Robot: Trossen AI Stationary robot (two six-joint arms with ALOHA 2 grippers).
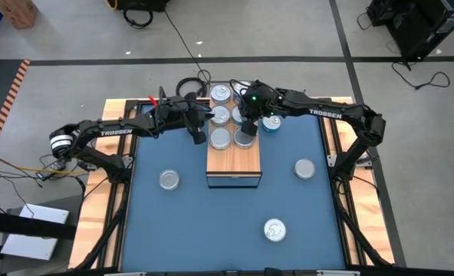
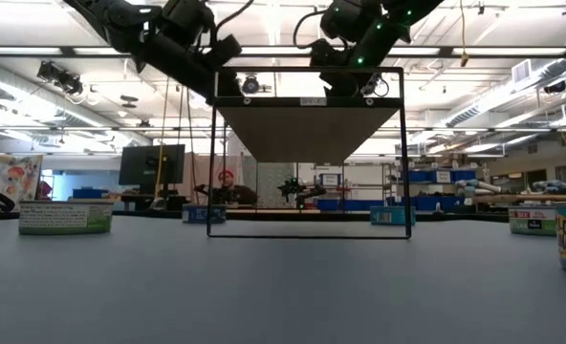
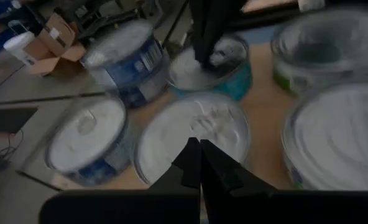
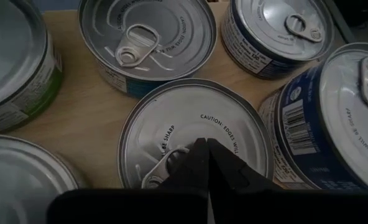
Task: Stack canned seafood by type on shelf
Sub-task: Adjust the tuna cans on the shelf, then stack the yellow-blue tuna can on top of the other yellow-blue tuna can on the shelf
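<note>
Right jaws [image 4: 207, 149] are sitting together, empty, directly over a pull-tab tin [image 4: 193, 134] on the shelf [image 1: 233, 157]; it is lying straight below. Left jaws [image 3: 200, 155] are likewise together, empty. 5 tins [image 1: 304, 169] are lying apart on the desk [image 1: 212, 222].

Tins [image 4: 193, 134]: bright brushed-metal lids with pressed rings, embossed lettering and a riveted pull tab, the sides wrapped in glossy printed paper labels in teal, dark blue and green. Shelf [image 1: 233, 161]: smooth, matt, light wood-grain top with a dark edge band, resting on a matt blue table mat [image 1: 212, 222] whose surface looks even and slightly soft, bordered by pale bare wooden planks [image 1: 97, 199]. Both arms [image 1: 120, 129] show dark matt casings, and the gripper fingers [image 4: 224, 168] look like dull black plastic.
</note>
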